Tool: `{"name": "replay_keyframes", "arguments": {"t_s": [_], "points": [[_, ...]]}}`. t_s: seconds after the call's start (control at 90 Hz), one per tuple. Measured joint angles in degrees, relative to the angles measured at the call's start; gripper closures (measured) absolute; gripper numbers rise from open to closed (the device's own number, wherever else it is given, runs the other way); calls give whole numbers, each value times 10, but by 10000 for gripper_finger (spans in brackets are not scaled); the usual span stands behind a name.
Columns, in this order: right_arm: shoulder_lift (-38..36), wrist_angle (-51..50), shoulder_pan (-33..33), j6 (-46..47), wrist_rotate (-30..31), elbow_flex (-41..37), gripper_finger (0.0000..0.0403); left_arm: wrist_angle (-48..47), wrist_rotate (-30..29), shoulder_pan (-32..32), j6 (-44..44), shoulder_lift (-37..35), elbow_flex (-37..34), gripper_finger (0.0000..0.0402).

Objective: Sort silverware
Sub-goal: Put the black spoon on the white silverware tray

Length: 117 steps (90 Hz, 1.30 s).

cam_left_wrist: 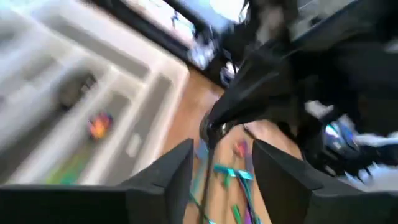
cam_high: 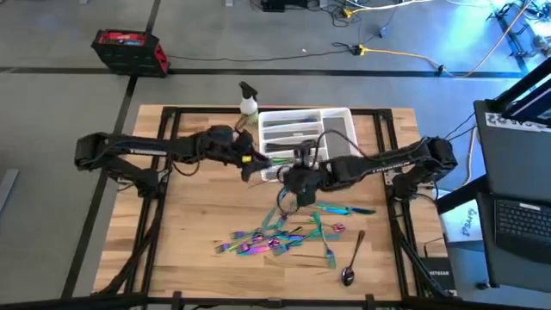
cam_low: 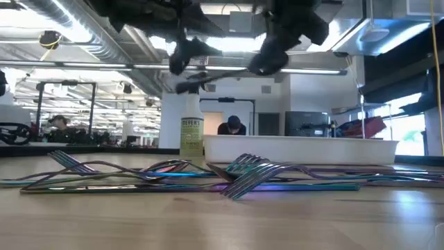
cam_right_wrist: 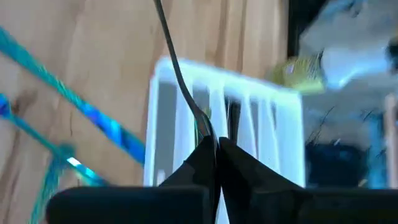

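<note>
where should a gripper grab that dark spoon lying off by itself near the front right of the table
Take the dark spoon by the middle of its slim handle, coming straight down, jaws across the handle. It lies flat and apart from the pile of silverware, bowl toward the table's front edge, so the handle is clear.

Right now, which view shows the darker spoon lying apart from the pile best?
The high view: the darker spoon lies whole on the table, apart from the rainbow silverware pile. The low view shows only the pile edge-on; neither wrist view shows the spoon.
</note>
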Motion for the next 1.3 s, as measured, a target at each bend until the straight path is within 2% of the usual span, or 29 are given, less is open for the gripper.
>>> {"name": "replay_keyframes", "arguments": {"t_s": [0.078,0.167,0.222,0.4,0.544,0.744,0.967,1.3], "points": [[-8,-10,-24,-3,-14,0,402,-1,-32,4,30,-29,0,241],[-16,-12,-63,-22,-63,0,403,-5,-61,4,51,-60,0,240],[-20,-11,-96,-34,-102,0,403,-12,-83,0,68,-76,0,239],[-21,11,-206,-77,-164,0,403,-61,-162,-38,108,-107,0,239],[-21,36,-295,-78,-270,0,403,-100,-216,-70,121,-108,0,239],[-11,32,-399,-58,-433,0,403,-103,-277,-103,117,-104,-25,239],[26,31,-453,-31,-538,0,403,-102,-297,-112,111,-104,-31,239],[86,20,-483,10,-580,0,403,-107,-298,-115,121,-104,-31,239]]}}
